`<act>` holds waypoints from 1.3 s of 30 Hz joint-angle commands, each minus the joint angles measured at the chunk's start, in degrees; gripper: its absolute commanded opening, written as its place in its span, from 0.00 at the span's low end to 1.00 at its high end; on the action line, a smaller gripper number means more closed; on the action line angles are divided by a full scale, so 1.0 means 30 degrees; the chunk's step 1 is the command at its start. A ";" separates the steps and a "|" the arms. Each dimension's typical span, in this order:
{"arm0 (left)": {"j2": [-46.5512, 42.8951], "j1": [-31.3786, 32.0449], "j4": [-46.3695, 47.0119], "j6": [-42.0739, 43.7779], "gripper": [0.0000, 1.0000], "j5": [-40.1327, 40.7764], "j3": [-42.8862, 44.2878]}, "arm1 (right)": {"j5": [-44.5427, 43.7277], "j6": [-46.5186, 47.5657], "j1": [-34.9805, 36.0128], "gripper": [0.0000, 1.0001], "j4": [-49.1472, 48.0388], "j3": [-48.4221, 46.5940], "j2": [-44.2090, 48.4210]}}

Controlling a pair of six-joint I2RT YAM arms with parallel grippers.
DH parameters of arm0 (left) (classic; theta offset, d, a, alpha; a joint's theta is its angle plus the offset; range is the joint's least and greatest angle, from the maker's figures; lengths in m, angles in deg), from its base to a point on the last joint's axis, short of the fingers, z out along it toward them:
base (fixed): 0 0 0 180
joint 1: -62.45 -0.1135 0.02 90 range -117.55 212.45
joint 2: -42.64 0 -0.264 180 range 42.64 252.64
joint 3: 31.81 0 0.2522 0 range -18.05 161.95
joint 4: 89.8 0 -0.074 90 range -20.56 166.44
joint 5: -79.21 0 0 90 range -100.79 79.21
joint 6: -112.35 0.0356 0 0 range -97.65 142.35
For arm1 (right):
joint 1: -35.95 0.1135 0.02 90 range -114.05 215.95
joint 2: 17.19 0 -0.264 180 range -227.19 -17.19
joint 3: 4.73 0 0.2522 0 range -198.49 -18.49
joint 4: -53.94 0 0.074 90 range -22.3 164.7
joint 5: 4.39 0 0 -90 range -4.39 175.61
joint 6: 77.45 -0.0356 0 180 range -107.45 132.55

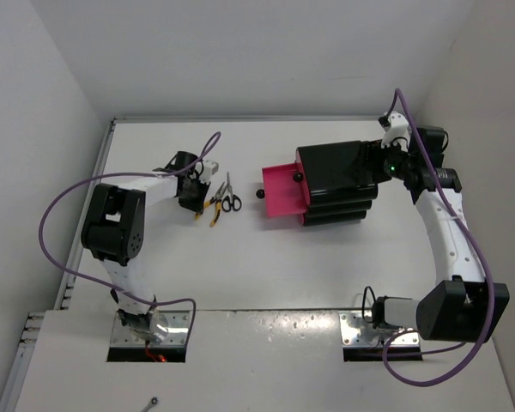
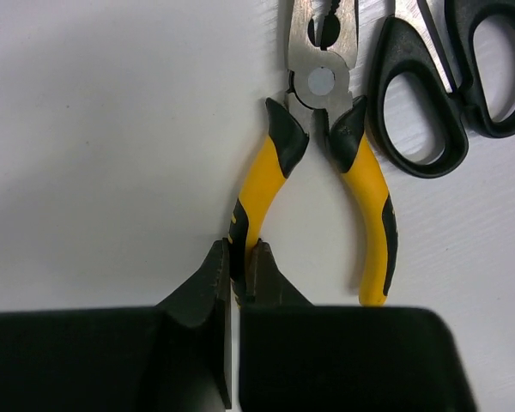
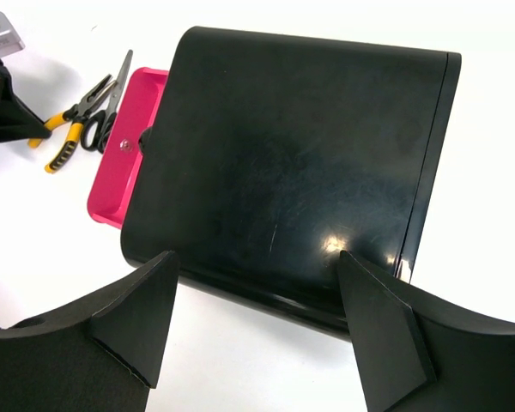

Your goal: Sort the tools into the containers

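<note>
The yellow-handled pliers [image 2: 322,163] lie on the white table, also seen in the top view [image 1: 215,209]. My left gripper [image 2: 238,257] is shut on the end of their left handle. The black-handled scissors [image 2: 446,86] lie just right of the pliers, touching them. The glossy black drawer box [image 1: 339,184] stands at the right, with one pink drawer [image 1: 281,193] below the top one pulled out to the left. My right gripper [image 3: 257,326] is open at the box's rear edge [image 3: 326,172], with both fingers above the box. The screwdriver is out of view.
White walls close the table at the back and on both sides. Purple cables loop beside both arms. A round black knob [image 1: 260,194] sticks out from the open drawer toward the tools. White table [image 1: 240,266] lies between the tools and the arm bases.
</note>
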 commanded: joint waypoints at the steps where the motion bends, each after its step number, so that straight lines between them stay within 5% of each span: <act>1: 0.1046 0.0339 0.0023 0.0018 0.00 -0.0151 0.0087 | -0.0339 0.0438 0.0118 0.75 -0.0385 0.0064 0.0447; 10: -0.2348 0.0339 -0.0239 -0.1123 0.00 -0.0327 -0.0645 | -0.0339 0.0438 0.0118 0.75 -0.0211 0.0064 0.0447; 21: -0.4723 0.0747 -0.2933 -0.1652 0.00 -0.2231 0.2399 | -0.0164 0.0263 0.0118 0.75 -0.0385 0.0239 0.0796; 39: -0.0538 0.6138 -0.7419 -0.0890 0.00 -0.1557 0.9812 | 0.0012 0.0087 0.0118 0.75 -0.0209 0.0239 0.0798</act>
